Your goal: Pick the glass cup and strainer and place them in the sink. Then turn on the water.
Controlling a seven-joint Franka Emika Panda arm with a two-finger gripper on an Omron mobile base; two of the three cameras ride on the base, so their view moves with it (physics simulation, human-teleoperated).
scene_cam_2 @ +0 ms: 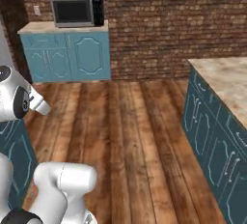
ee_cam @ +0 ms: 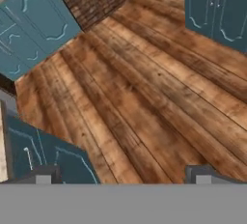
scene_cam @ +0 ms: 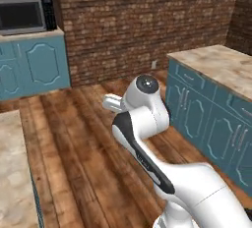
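Hand view is showing the hand (ee_cam: 123,175) hanging with its fingertips (ee_cam: 44,175) spread wide and gripping nothing, looking down at the wooden floor (ee_cam: 144,97); teal cabinets (ee_cam: 29,30) are ringing it, and the cup, strainer and sink are lying somewhere I cannot tell, likely awaiting a drive

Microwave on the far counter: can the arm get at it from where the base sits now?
Probably not. The microwave stands against the brick wall, across a wide stretch of wood floor. The open gripper points down at bare boards, arm folded close. The base would likely have to drive closer.
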